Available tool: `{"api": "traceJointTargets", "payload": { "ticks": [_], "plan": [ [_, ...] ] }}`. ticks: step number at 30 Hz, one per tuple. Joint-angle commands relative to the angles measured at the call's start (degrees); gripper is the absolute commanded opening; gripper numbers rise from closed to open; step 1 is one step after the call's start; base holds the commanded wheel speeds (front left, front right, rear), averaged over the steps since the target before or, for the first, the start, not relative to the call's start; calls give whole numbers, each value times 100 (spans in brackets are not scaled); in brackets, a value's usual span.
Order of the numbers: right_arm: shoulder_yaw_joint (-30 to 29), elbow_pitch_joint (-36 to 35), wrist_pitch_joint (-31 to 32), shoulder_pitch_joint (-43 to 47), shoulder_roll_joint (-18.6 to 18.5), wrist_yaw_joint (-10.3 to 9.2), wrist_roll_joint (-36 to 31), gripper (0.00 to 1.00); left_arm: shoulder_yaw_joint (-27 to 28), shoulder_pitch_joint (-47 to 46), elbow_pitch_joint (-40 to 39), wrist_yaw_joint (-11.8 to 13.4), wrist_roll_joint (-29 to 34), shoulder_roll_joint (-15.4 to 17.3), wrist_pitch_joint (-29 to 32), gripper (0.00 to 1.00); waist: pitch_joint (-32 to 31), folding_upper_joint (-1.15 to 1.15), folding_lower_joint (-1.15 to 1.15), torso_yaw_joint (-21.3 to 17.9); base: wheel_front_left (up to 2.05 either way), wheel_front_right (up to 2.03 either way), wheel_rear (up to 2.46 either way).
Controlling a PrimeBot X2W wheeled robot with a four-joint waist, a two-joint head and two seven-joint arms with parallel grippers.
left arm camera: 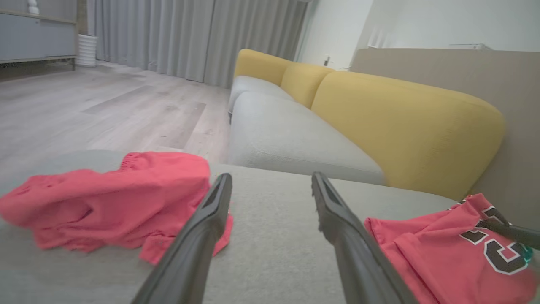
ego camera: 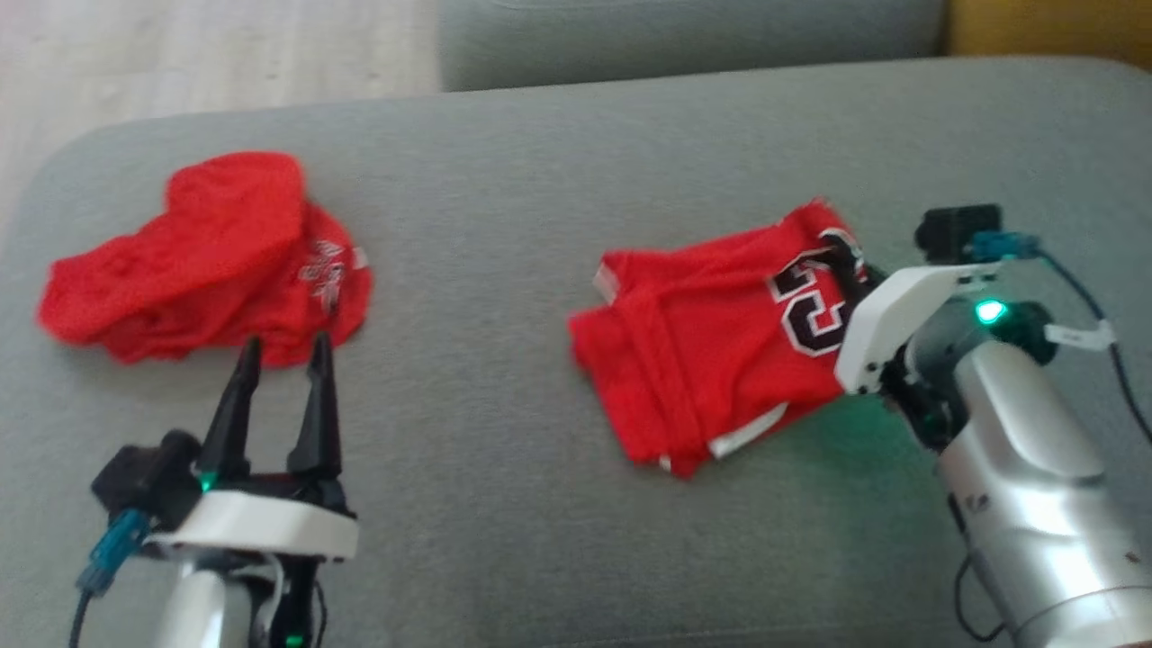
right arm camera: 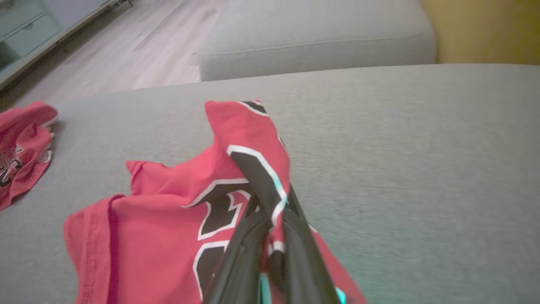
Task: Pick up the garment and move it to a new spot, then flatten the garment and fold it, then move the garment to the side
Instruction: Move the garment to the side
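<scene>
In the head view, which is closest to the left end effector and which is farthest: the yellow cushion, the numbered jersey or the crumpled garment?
From the left end effector:
1. Crumpled garment, just beyond its fingertips, on the left.
2. Numbered jersey, over on the right.
3. Yellow cushion, far back in the top right corner.

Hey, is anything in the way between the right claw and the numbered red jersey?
Nothing visible. The right claw is shut on a fold of the numbered jersey. The other red garment lies apart on the left of the grey cushion, by the open left claw.
</scene>
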Motion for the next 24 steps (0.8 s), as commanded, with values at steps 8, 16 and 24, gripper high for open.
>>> {"api": "traceJointTargets", "payload": {
  "ticks": [8,16,24],
  "plan": [
    [-145,-312,-270,-288,-83,-4,-11,0,-141,-455,-207,-34,18,86,-68,100,204,0,-1,-1107,0,0,0],
    [-216,-594,-394,-160,13,-4,17,0,-308,-547,-226,-35,10,239,-68,100,338,0,-1,-1889,0,0,0],
    [-238,-870,-439,-189,50,-4,148,0,-423,-687,-302,-36,32,364,-68,100,675,0,-1,-2088,0,0,0]
  ]
}}
